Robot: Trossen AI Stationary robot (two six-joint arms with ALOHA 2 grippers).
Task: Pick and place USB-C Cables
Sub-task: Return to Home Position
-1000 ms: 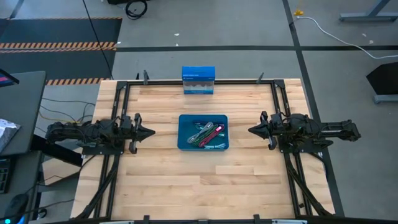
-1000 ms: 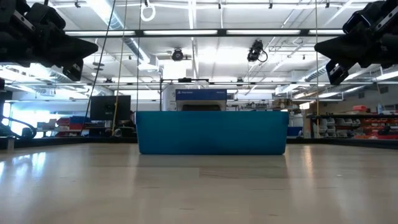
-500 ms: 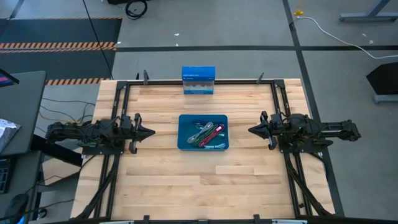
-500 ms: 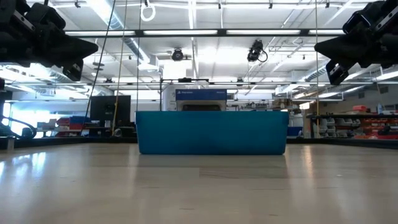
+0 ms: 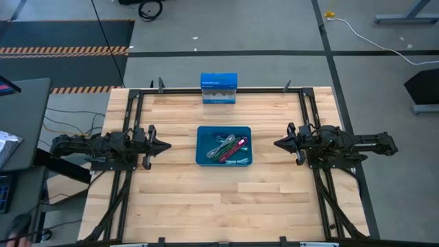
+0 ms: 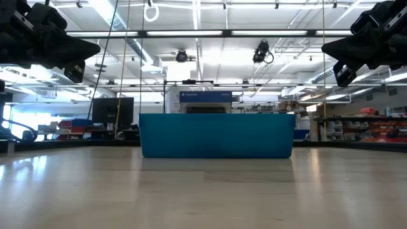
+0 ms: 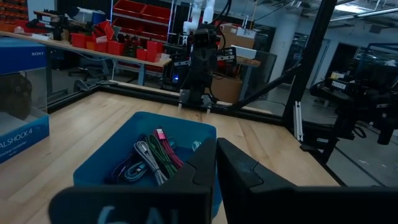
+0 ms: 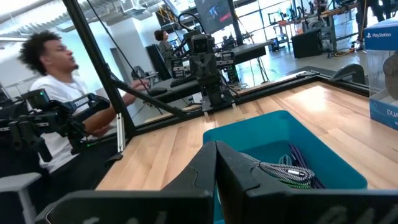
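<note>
Several USB-C cables lie bundled inside a blue bin at the table's middle: green, grey, magenta-red and others; in the left wrist view they show as green, grey and purple coils. My left gripper hovers left of the bin, shut, pointing at it. My right gripper hovers right of the bin, shut, pointing at it. Both stay above the table and touch nothing. In the low view the bin wall hides the cables.
A blue and white box stands at the table's far edge, behind the bin. Black frame rails run along the table's left and right sides. A seated person shows beyond the table's left side. Bare wood lies near the front edge.
</note>
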